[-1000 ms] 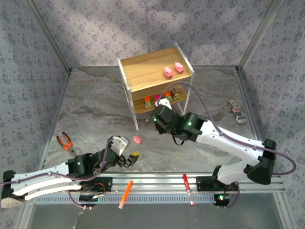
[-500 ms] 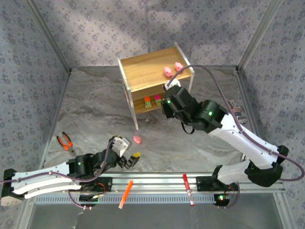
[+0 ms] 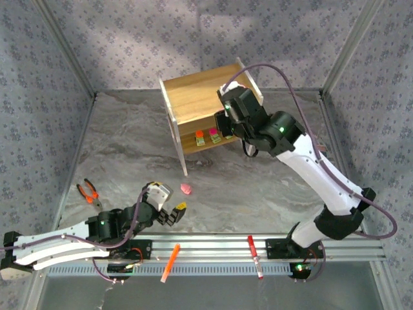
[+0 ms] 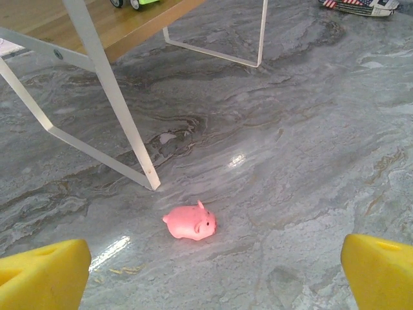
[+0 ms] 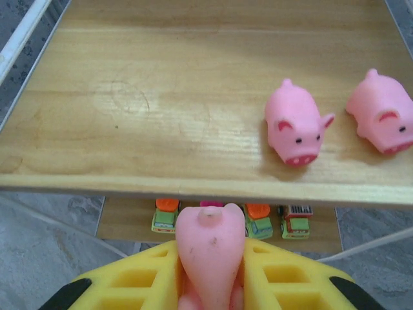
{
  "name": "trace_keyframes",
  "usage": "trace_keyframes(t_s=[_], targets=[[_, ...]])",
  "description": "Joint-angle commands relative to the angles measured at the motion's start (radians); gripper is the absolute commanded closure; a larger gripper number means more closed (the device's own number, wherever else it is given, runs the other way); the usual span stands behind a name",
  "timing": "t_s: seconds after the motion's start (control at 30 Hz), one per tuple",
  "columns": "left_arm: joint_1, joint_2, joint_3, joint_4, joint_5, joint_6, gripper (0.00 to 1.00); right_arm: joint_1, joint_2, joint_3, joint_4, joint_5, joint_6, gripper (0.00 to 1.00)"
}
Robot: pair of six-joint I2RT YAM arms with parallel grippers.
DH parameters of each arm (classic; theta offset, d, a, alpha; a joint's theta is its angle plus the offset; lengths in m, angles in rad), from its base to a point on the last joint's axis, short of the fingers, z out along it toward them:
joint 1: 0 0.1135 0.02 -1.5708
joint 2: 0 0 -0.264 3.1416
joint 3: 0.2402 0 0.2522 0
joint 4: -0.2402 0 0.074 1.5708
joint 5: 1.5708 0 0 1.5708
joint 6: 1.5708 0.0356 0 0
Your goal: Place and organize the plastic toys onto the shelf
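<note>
Pink pig [image 5: 210,242] is sitting pinched between the right fingers [image 5: 145,278], bottom centre of the right wrist view, just in front of the shelf [image 5: 161,97] top board's near edge. Second pig [image 5: 295,132] and third pig [image 5: 382,119] are standing side by side on the top board, right of frame. Blocky toys [image 5: 258,219] are sitting in a row on the lower tier. Fourth pig [image 4: 190,222] is resting on the table [image 4: 310,161], centre of the left wrist view, near a shelf leg. Left fingers [image 4: 42,271] are hanging spread wide, apart from that pig.
</note>
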Motion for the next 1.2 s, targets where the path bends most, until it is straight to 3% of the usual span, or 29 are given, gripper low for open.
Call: trace_keyframes(t_s=[0.0, 0.43, 1.17], targets=[[-0.009, -0.011, 0.000, -0.016, -0.031, -0.015, 0.00, -0.021, 0.041, 0.079, -0.036, -0.036, -0.045, 0.73], [-0.009, -0.026, 0.001, -0.024, -0.043, -0.020, 0.00, -0.104, 0.185, 0.197, -0.034, -0.117, -0.057, 0.73], [-0.009, -0.021, 0.001, -0.023, -0.042, -0.021, 0.00, -0.119, 0.275, 0.286, -0.059, -0.137, -0.073, 0.71]])
